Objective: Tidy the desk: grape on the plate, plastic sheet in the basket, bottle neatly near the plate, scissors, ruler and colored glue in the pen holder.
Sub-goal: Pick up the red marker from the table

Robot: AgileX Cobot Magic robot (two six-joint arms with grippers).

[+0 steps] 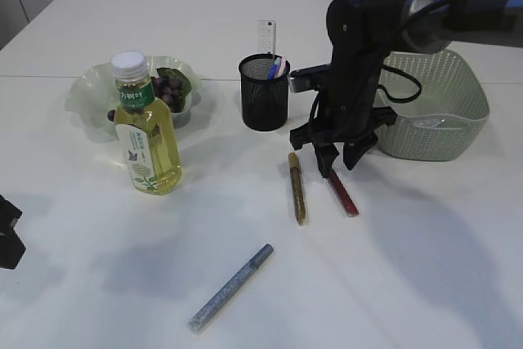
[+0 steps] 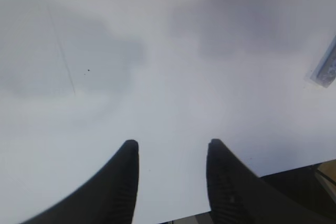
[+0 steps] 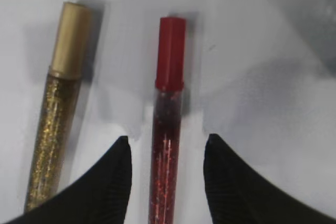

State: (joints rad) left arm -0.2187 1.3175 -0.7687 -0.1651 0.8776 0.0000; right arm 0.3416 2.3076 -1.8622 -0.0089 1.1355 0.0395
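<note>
Silver glue pen foremost; right gripper agape astride red glue pen.

We see clear plastic glue tubes, the red one and gold one packed with glitter under smooth matt caps. Beside them the pen holder is black wire mesh, and the basket looks like woven matt plastic.

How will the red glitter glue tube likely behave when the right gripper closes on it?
The red glue tube looks like a rigid plastic barrel, so probably stiff. Slim and round, it may roll. The right gripper straddles it, open; the smooth plastic might slip.
</note>
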